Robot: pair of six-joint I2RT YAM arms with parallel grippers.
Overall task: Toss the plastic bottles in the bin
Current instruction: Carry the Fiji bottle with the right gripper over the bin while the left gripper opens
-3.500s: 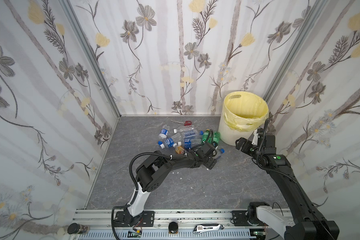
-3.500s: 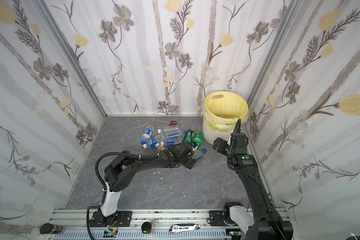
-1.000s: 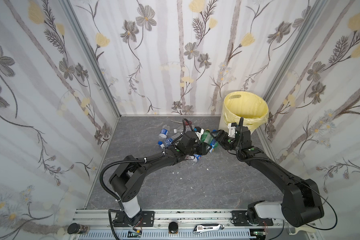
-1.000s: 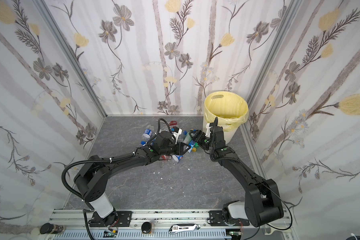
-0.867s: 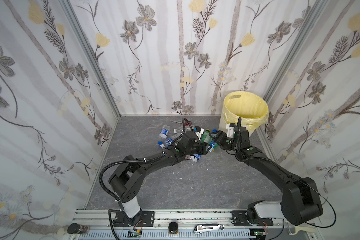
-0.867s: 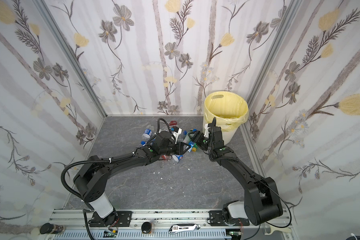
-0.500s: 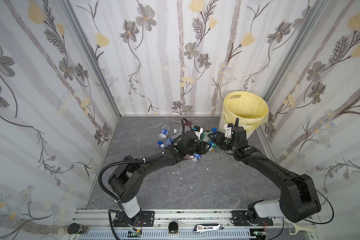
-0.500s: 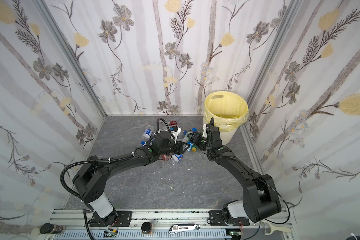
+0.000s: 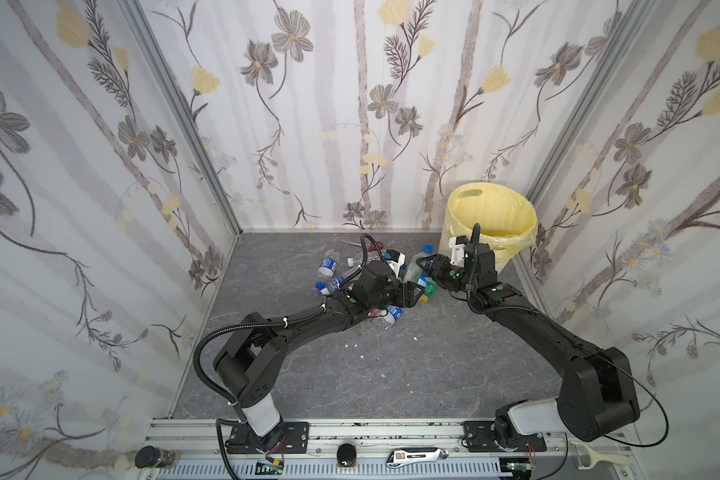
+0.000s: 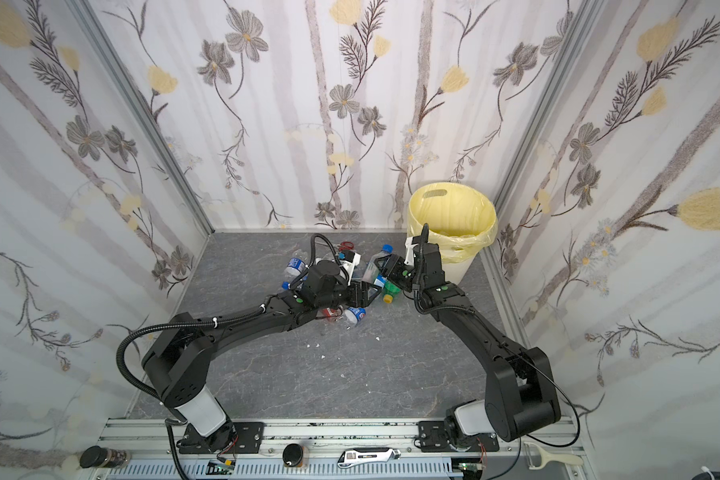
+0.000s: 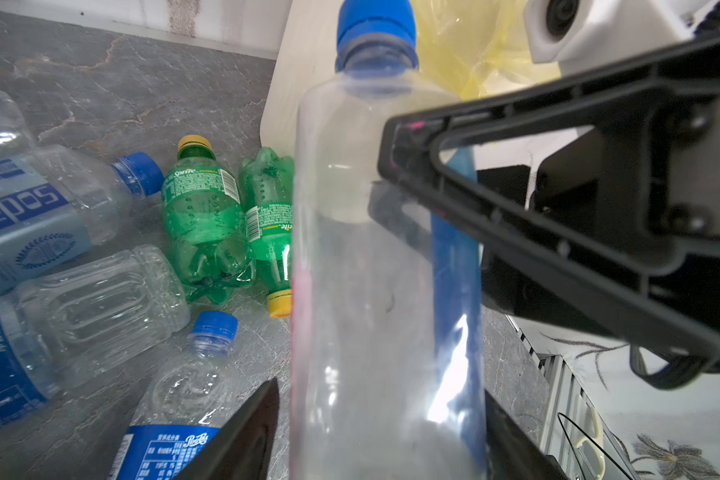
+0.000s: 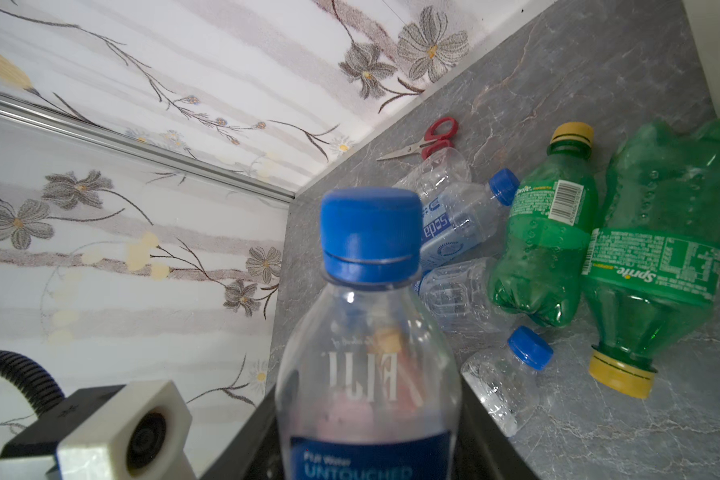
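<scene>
Beside the bin (image 9: 499, 208), off the floor (image 9: 391, 374), right gripper (image 12: 368, 424) is clamped on the blue-capped Fiji water bottle (image 12: 368, 365), left gripper (image 11: 385, 419) spread around its lower end with a gap showing (two green Sprite bottles (image 12: 545, 249) lie on the floor nearby).

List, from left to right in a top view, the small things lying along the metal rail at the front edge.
Dark cylindrical jar with black lid → round black knob → silver-and-black handheld tool → cream plastic peeler.
</scene>
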